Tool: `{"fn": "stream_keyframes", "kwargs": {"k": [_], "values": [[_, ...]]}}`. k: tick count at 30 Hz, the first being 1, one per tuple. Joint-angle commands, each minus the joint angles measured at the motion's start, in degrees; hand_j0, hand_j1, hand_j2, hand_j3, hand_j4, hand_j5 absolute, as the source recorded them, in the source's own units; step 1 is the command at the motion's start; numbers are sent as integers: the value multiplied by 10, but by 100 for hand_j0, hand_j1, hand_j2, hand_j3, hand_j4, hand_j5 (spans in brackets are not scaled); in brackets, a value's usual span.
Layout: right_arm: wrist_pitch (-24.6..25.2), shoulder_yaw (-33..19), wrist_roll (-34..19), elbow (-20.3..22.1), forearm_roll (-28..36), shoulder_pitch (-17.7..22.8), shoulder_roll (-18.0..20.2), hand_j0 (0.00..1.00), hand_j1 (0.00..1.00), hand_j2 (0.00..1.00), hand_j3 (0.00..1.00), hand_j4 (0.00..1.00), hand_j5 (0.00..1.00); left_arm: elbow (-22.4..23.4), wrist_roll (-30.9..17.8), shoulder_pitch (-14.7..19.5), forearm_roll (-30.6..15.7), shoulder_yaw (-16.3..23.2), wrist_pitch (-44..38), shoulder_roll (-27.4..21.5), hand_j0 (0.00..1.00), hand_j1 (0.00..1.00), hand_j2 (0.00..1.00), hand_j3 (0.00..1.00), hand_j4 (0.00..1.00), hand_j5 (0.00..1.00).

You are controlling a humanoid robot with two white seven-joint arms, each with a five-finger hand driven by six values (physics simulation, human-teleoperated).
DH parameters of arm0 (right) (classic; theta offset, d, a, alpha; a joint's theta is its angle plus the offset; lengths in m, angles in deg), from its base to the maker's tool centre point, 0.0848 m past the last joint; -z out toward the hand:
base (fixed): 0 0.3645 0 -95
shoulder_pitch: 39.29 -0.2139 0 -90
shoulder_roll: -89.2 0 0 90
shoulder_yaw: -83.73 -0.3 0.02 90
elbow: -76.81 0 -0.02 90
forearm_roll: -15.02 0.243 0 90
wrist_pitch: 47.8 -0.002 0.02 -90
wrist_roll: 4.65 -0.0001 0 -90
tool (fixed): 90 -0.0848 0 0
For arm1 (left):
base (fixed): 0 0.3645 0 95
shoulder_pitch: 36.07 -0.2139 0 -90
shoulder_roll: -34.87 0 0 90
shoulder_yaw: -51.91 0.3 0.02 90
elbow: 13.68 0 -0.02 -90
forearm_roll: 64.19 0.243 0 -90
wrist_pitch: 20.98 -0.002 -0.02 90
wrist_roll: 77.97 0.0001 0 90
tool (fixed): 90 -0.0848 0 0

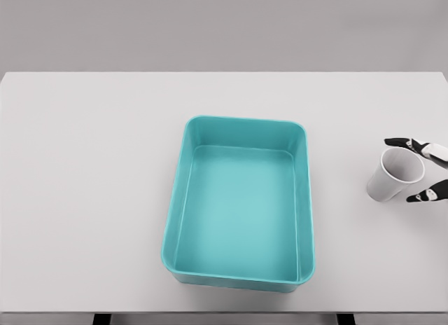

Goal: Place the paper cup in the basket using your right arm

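The cup (393,174) stands tilted on the white bench (91,164) at 3 o'clock of the teal basket (306,199), well apart from it. The right hand (427,172) reaches in from the right edge, its dark-tipped fingers (400,141) spread around the cup's rim, one at 12 and one at 5 o'clock; whether they touch it I cannot tell

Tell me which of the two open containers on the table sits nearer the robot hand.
The white paper cup, at the table's right edge, between the right robot hand fingers. The teal basket sits apart in the middle, far larger and rectangular.
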Motion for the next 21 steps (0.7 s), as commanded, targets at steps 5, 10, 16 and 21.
{"fn": "stream_keyframes", "kwargs": {"k": [5, 10, 16, 21], "values": [[1, 0, 0, 12, 5, 0, 0, 100, 100, 100, 100, 100, 100, 1, 0, 0, 0, 0, 0, 0, 100, 100, 100, 100, 100, 100], [1, 0, 0, 13, 5, 0, 0, 100, 100, 100, 100, 100, 100, 0, 0, 0, 0, 0, 0, 0, 100, 100, 100, 100, 100, 100], [1, 5, 0, 26, 5, 0, 0, 100, 100, 100, 100, 100, 100, 0, 0, 0, 0, 0, 0, 0, 100, 100, 100, 100, 100, 100], [1, 5, 0, 30, 6, 0, 0, 100, 100, 100, 100, 100, 100, 0, 0, 0, 0, 0, 0, 0, 100, 100, 100, 100, 100, 100]]}}
